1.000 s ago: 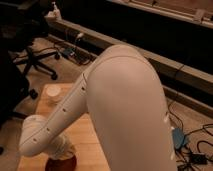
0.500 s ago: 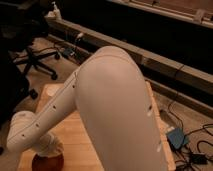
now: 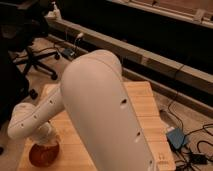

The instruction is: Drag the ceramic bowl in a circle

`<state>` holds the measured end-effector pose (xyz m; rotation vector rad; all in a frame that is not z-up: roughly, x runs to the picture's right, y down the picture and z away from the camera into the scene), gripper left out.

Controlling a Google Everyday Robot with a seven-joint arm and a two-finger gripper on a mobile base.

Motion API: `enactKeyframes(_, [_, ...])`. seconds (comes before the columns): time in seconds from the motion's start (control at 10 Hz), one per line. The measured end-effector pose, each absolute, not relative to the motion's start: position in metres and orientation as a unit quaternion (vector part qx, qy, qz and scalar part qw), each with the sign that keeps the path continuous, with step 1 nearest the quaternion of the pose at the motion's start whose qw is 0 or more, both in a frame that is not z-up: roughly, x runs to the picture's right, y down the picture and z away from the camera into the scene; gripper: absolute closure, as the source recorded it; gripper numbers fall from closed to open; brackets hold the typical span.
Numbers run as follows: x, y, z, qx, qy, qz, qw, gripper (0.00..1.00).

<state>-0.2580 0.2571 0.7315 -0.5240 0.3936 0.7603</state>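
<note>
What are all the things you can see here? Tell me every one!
ceramic bowl: one, shiny red-orange, near left corner of the table, partly under the arm's end
table: one, light wood, centre
office chair: one, black, on the floor at left
bottle: one, pale, on the ledge at top left
small box: one, blue, on the floor right of the table
cables: several, dark, on the floor at lower right
robot arm: one, white, filling the middle
gripper: one, white, low at left over the bowl, its tips hidden
</note>
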Motion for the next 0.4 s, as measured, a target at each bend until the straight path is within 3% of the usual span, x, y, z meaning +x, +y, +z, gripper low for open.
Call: enactKeyframes(0.4, [-0.263, 0.232, 0.747, -0.251, 0.186, 0.399, 0.862, 0.88])
